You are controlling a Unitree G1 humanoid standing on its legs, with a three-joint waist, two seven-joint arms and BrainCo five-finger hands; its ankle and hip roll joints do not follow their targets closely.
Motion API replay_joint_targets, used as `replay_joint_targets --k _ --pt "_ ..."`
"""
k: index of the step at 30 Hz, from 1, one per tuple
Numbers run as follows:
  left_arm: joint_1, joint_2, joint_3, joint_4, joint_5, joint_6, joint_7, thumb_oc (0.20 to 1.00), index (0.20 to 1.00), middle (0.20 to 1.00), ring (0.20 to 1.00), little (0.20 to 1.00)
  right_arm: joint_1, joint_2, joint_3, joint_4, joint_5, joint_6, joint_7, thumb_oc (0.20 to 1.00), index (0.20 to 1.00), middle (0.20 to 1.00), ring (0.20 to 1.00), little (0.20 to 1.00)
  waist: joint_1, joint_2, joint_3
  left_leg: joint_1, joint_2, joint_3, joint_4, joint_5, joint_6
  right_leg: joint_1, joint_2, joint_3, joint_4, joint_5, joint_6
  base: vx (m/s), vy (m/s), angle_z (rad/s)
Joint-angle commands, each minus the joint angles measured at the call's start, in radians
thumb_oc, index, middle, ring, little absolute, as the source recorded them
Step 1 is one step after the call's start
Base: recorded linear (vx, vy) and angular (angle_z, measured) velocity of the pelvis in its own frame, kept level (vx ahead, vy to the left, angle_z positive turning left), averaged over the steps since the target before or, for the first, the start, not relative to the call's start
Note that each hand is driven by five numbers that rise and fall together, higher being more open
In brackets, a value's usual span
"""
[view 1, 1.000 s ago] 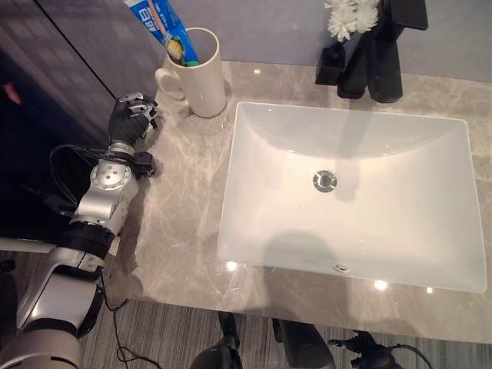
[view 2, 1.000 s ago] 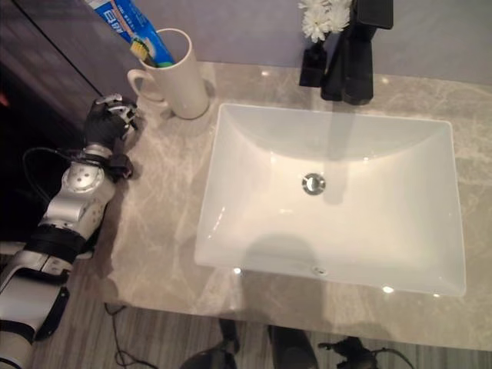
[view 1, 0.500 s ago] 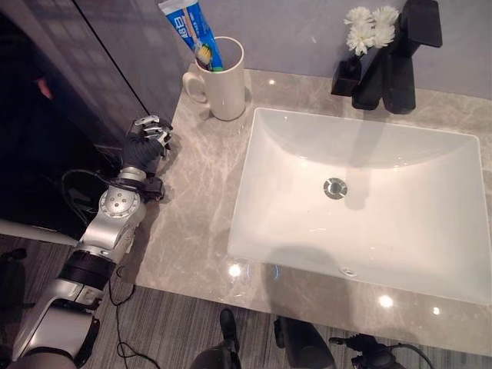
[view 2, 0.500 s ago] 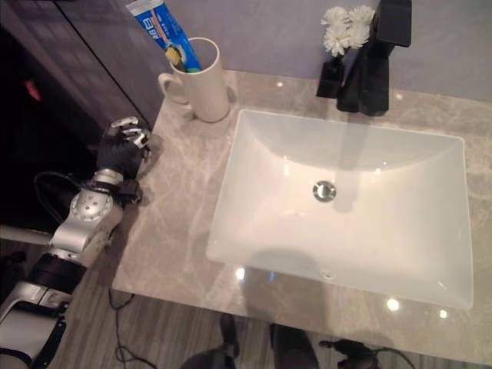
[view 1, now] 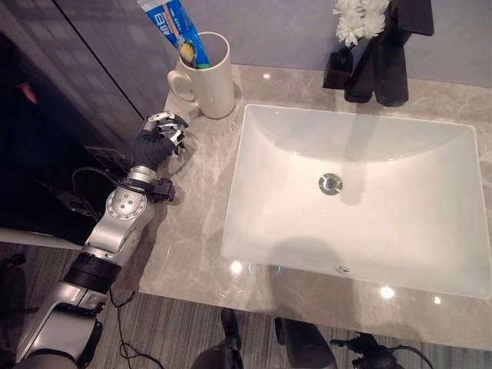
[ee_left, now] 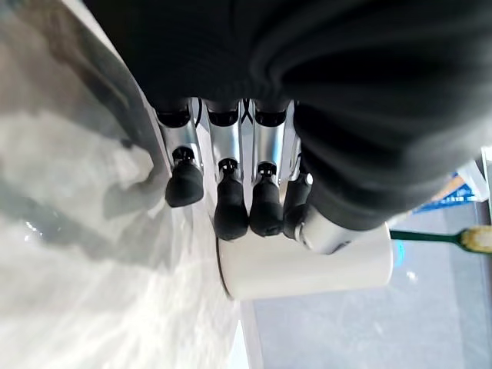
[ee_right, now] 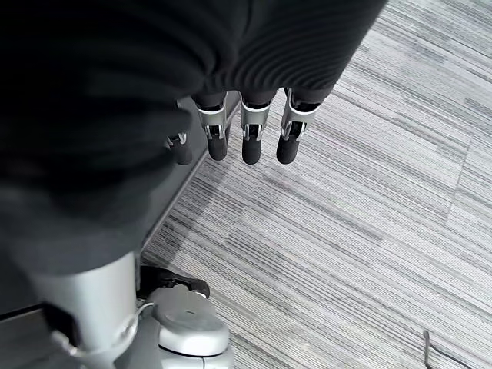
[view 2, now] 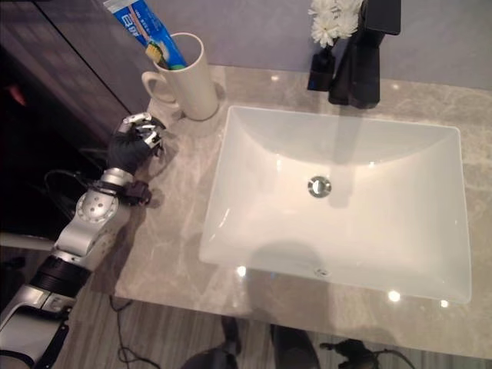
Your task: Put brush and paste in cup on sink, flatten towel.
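The cup [view 1: 207, 74] stands on the worktop [view 1: 184, 223] at the basin's [view 1: 354, 204] back left corner, with brush [view 1: 187, 54] and paste [view 1: 175, 31] in it. The left hand [view 1: 157, 140] is just before it; the tap [view 1: 384, 54] is behind the basin.

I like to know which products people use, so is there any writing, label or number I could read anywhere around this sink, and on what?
Blue toothpaste tube in the cream cup: white print, too blurred to read.
Cup, toothbrush, sink basin, black tap, flower vase: no text visible.
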State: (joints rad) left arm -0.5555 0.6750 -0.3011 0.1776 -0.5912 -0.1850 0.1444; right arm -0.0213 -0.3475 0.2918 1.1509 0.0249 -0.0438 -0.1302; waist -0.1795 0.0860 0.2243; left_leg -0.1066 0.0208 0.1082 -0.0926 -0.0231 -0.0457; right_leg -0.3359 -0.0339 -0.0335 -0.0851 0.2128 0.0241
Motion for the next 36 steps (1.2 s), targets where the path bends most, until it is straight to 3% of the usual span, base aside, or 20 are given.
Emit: replay_joint_targets --k 1,13,36 --pt "-0.017 -0.006 0.009 -0.006 -0.025 -0.056 -0.011 0.2 0.2 0.2 0.2 0.2 0.025 -0.024 0.002 0.014 0.009 0.0 -0.012 1.0 1.0 1.0 1.0 1.0 -0.002 0.001 -0.051 -0.011 0.006 0.021 0.005 0.017 -0.033 -0.073 -0.072 0.04 0.118 -0.072 0.099 0.0 -0.005 -0.06" --pt "-0.12 -0.064 -0.009 0.161 -0.039 -0.051 0.038 0.2 0.2 0.2 0.2 0.2 0.016 -0.026 0.023 0.009 0.02 0.001 -0.021 1.0 1.0 1.0 1.0 1.0 -0.021 0.007 -0.036 -0.03 0.008 0.029 0.005 0.024 -0.039 -0.095 -0.064 0.051 0.103 -0.065 0.096 0.0 -0.002 -0.03" --pt "-0.349 -0.055 -0.048 0.466 0.02 -0.043 0.137 0.2 0.2 0.2 0.2 0.2 0.0 -0.027 0.057 -0.014 0.05 -0.017 -0.053 1.0 1.0 1.0 1.0 1.0 -0.061 0.001 -0.045 -0.04 0.025 0.066 0.005 0.019 -0.052 -0.125 -0.041 0.082 0.095 -0.061 0.094 0.01 -0.005 -0.05"
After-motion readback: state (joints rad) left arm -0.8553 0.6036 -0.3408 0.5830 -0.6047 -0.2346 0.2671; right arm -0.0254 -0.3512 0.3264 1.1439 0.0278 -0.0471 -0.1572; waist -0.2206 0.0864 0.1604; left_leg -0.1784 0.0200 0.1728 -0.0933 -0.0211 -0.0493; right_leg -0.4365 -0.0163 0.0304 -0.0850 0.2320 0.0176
